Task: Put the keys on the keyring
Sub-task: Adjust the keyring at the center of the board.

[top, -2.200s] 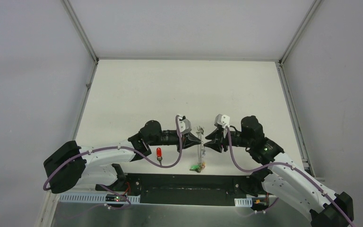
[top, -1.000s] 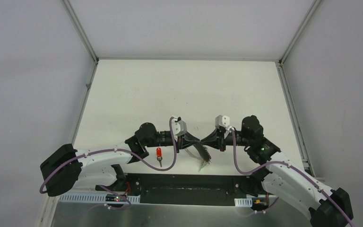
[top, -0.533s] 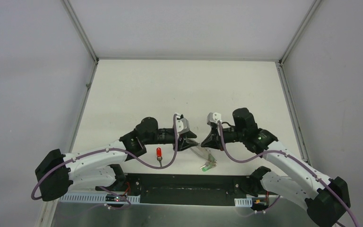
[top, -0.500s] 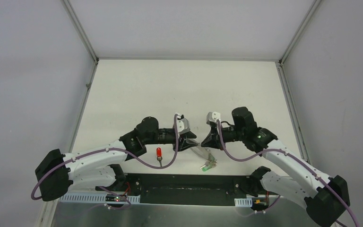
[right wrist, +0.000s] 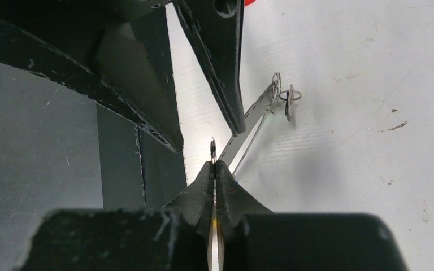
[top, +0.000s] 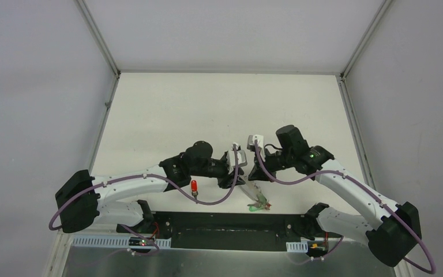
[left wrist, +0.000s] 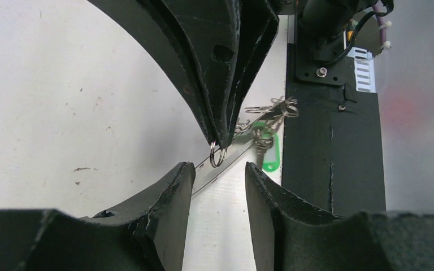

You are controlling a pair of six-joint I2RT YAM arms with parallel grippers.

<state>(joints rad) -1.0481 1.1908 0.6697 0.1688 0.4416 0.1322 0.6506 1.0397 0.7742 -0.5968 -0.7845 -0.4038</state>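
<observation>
2 robot arms meet tip to tip over the near edge of a white counter [top: 219, 109], low in the centre of the overhead frame. The right end effector [right wrist: 215, 165] has its fingers pressed together, pinching a small wire ring [right wrist: 213, 148] that sits in front of the keyring [left wrist: 234, 159]. The keyring appears edge-on as a thin grey strip slanting behind that pinch down toward the counter's front edge.

The left end effector [left wrist: 219, 168] faces it with its fingers apart. In the left wrist view, the strip passes across the gap between the 2 fingers; whether either pad touches it cannot be told.

A green-headed key [left wrist: 270, 160] hangs at the strip's lower end, lying at the white counter's front edge just beside the black base plate [left wrist: 333, 141]. A cluster of loose wire rings [left wrist: 274, 106] sits just above it in that view.

A red-headed key [top: 194, 186] lies apart on the counter, left of both end effectors and beneath the left arm's purple cable [top: 207, 201], off the keyring.
</observation>
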